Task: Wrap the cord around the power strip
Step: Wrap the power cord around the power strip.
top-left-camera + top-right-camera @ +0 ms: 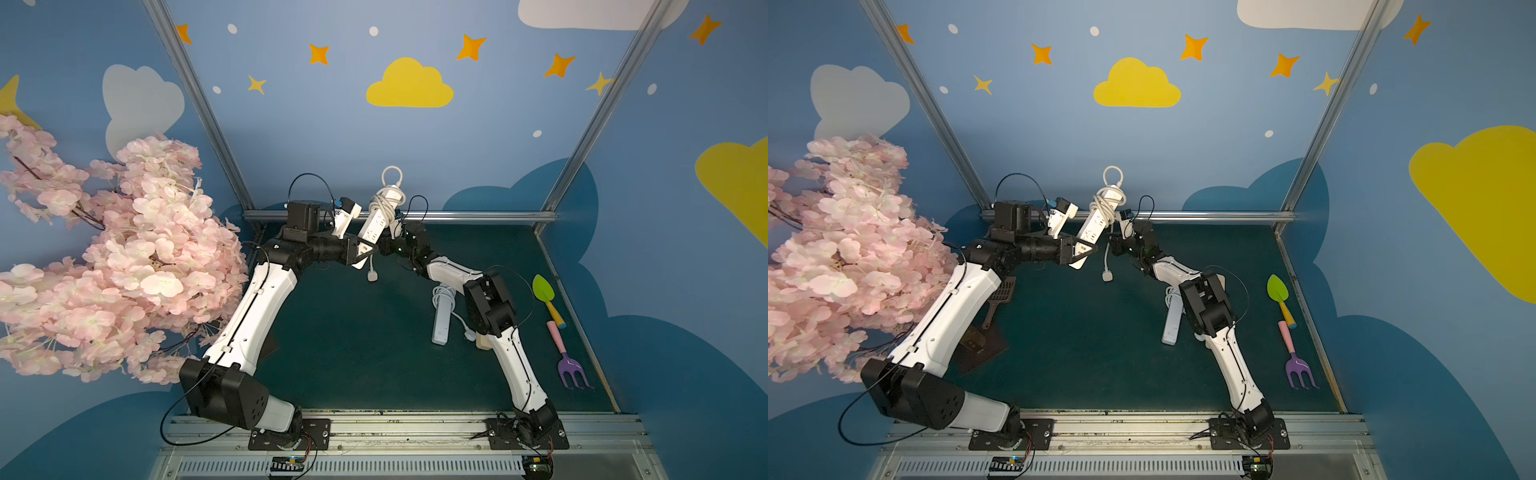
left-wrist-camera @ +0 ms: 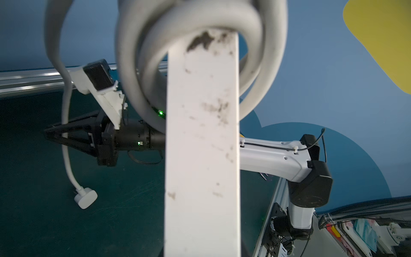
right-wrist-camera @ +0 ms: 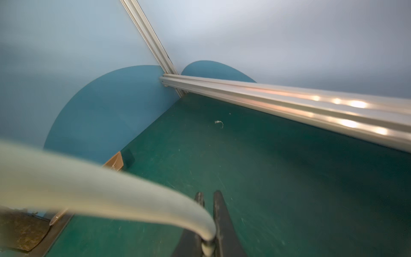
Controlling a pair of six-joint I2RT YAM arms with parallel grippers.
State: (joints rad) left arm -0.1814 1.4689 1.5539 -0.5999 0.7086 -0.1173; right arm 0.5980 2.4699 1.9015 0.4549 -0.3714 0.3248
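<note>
Clearly the power strip (image 1: 376, 226) is off the tabletop (image 1: 353, 365), tilted in mid-air at upper centre of both top views, with its bare lower end clenched in the left gripper (image 1: 365, 250). The cord (image 1: 384, 203) lies in several loose turns round the upper half, with one loop standing above the top end. Its tail hangs down to the plug (image 1: 372, 275). The right gripper (image 2: 51, 133) has its fingers (image 3: 220, 213) pinched on that tail, at lower centre of the right wrist view. The strip looks rigid, light and smooth-faced, best held by its bare end. The cord seems thick and springy, likely to uncoil when slack, so it wants holding near the plug, under tension.
</note>
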